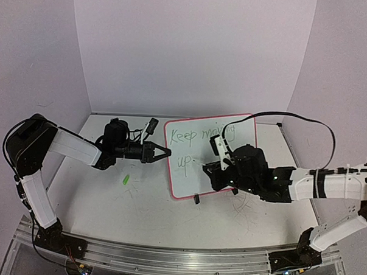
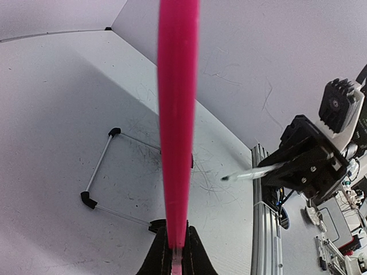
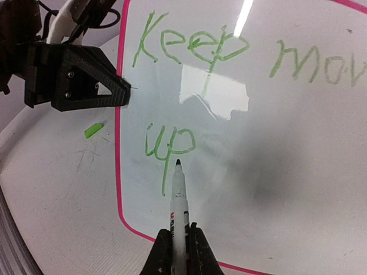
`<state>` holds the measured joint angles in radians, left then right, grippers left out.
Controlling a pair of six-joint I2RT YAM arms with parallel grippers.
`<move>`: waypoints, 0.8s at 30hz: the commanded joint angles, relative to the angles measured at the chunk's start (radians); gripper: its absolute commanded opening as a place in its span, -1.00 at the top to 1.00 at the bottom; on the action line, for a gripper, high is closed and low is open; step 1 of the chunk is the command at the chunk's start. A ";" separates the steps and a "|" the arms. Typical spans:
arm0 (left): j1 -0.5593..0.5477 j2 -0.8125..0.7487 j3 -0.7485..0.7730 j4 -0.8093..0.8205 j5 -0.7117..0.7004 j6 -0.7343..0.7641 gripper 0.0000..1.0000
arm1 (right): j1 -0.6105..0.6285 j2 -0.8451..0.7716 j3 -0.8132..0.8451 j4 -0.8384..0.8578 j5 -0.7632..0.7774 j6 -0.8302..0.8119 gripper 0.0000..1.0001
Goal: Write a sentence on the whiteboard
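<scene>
Left fingers [image 2: 161, 256] clench the whiteboard [image 1: 194, 174] by its pink edge; right fingers [image 3: 161, 255] grasp a marker [image 3: 179, 201], tip at the sentence [image 3: 221, 50] word "up".

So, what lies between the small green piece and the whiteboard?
Only bare table separates the green piece from the whiteboard; the right wrist view shows it.

The whiteboard [image 1: 194, 174] stands on the desk [image 1: 107, 201], right of centre. The left pincer [image 1: 163, 153] reaches in from the left and clamps the board's left edge. The right pincer [image 3: 178, 243] sits before the board's lower right part and grips a marker [image 3: 179, 200], tip just below the second line of the sentence [image 1: 189, 138]. A small loose piece [image 1: 125, 179] lies on the desk, left of the board, in front of the left pincer
</scene>
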<state>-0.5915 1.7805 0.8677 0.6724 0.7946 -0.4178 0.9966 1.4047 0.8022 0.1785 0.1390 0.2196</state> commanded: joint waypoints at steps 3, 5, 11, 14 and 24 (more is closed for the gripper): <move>0.004 -0.024 0.030 -0.017 -0.009 0.045 1.00 | -0.021 -0.091 -0.029 0.007 0.063 -0.056 1.00; 0.004 -0.029 0.028 -0.020 -0.012 0.045 1.00 | -0.021 -0.093 -0.025 0.012 0.058 -0.054 1.00; 0.004 -0.034 0.028 -0.026 -0.021 0.042 1.00 | -0.020 -0.028 0.028 0.003 0.028 -0.059 1.00; 0.004 -0.038 0.024 -0.028 -0.026 0.042 1.00 | -0.020 -0.024 0.028 0.003 0.028 -0.064 1.00; 0.004 -0.030 0.033 -0.035 -0.026 0.044 1.00 | -0.020 -0.019 0.028 -0.002 0.048 -0.080 1.00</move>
<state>-0.5915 1.7760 0.8687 0.6607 0.7902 -0.4160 0.9764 1.3785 0.7902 0.1642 0.1680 0.1553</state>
